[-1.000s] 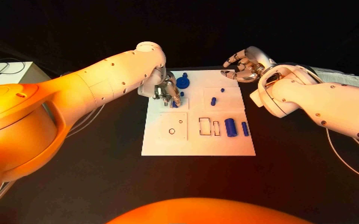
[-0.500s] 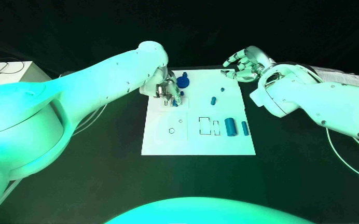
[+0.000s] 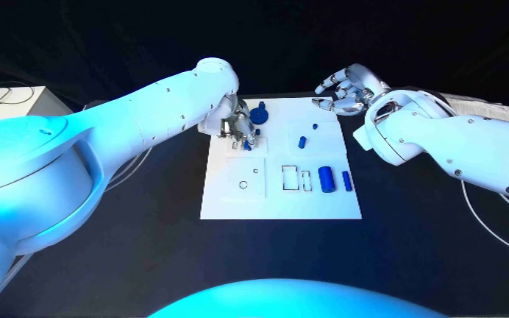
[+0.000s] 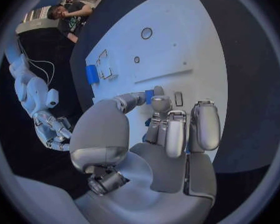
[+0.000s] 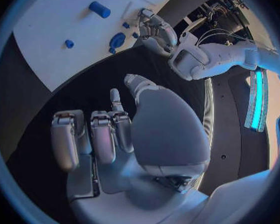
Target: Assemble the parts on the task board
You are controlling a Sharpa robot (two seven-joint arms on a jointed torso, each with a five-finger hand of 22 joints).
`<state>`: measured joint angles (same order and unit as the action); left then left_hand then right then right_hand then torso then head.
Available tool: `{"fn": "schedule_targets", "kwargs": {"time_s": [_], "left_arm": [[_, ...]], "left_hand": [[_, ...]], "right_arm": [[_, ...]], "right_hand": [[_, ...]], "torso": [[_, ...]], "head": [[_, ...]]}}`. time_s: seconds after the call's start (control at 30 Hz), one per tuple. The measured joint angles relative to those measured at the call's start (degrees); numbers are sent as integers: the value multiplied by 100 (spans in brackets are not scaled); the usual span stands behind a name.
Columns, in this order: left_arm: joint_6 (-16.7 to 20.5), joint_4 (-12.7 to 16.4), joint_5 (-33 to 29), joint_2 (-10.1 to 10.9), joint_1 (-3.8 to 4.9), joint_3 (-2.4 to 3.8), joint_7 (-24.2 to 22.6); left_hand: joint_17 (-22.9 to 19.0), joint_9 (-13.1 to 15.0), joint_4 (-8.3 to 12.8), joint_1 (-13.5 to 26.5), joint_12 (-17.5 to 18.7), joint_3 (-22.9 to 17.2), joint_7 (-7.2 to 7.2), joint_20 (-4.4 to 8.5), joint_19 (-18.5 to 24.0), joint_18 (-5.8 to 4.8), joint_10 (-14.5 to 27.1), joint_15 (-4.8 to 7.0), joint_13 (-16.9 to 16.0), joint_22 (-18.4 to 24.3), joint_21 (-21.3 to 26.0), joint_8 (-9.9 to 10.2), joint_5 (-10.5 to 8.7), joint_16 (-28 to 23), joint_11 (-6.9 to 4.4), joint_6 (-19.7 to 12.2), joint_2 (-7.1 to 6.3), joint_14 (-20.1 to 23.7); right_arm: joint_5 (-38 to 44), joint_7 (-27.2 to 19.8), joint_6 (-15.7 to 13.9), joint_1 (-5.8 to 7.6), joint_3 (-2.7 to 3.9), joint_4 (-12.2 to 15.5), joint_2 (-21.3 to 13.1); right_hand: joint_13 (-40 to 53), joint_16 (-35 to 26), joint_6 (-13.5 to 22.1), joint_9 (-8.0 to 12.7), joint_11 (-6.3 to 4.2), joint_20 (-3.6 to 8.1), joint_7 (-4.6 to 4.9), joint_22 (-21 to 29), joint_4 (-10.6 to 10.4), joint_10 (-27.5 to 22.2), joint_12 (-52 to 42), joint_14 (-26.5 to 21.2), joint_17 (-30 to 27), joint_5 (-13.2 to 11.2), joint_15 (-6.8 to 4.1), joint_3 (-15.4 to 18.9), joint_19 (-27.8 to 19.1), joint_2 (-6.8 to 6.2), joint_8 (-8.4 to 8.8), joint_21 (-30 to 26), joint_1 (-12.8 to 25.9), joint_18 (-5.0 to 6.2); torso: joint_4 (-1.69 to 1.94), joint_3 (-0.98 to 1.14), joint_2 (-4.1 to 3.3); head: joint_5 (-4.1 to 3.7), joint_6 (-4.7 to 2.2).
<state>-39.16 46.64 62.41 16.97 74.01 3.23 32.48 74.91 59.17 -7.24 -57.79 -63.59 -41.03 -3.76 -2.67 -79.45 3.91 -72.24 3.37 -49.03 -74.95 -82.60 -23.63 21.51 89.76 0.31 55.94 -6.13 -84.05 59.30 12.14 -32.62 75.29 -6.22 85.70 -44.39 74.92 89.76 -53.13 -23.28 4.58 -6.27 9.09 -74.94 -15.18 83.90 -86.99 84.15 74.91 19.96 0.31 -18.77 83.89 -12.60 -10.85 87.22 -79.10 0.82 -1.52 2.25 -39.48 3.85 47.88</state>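
Head view: the white task board [image 3: 281, 200] lies flat in the middle of the black table [image 3: 127, 259], its near edge toward the robot. In its near half sit outlined recesses: a square with a small round hole at left, two narrow rectangular slots in the centre. Just right of those slots lie a thick blue cylinder [image 3: 326, 179] and, beside it on the right, a thinner blue pin [image 3: 347, 181], both lying on the board and apart from either hand. Farther back, a small blue peg [image 3: 302, 142] lies near the board's centre, with a tiny blue piece [image 3: 315, 126] beyond it. At the far left corner rests a blue round disc part [image 3: 259, 115].

The left hand [image 3: 237, 128] is over the board's far left area, fingers pointing down and drawn close together. The left wrist view shows its thumb and a fingertip pinching a small blue part [image 4: 149, 95] just above the board surface; whether that part touches the board cannot be told.

The right hand [image 3: 345, 91] hovers off the far right corner of the board, above the black table. The right wrist view shows its fingers [image 5: 93, 137] curled partway inward with nothing in them, thumb standing apart, well clear of all parts.
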Motion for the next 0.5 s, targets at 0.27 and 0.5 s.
{"fn": "schedule_targets", "kwargs": {"time_s": [0.27, 0.5], "left_arm": [[12, -6, 29, 6, 0, -6, -3], [83, 20, 80, 32, -1, -8, -4]], "left_hand": [[0, 27, 0, 33, -49, 0, -10, 2, -44, 0, -28, 1, -81, 0, -8, -19, 1, 0, 10, 33, 32, 1], [0, 44, 1, 52, -64, 1, -7, 20, -62, 0, -48, 20, -123, 1, -27, -52, 35, 0, 30, 36, 38, 21]], "right_arm": [[3, 0, 0, 0, 0, 1, -2], [4, 0, 0, 0, 1, 1, -7]], "right_hand": [[0, 0, 0, 0, 0, 0, 0, 1, 0, 0, 0, 0, 0, 0, 0, 0, 0, 0, 0, 0, 0, 0], [-1, 0, 0, 1, 0, 0, 0, 1, 0, 0, 0, 0, 0, 0, 0, 0, 0, 0, 0, 0, 0, 1]], "torso": [[1, -3, 3], [2, -3, 3]], "head": [[-4, 10], [-12, 13]]}}
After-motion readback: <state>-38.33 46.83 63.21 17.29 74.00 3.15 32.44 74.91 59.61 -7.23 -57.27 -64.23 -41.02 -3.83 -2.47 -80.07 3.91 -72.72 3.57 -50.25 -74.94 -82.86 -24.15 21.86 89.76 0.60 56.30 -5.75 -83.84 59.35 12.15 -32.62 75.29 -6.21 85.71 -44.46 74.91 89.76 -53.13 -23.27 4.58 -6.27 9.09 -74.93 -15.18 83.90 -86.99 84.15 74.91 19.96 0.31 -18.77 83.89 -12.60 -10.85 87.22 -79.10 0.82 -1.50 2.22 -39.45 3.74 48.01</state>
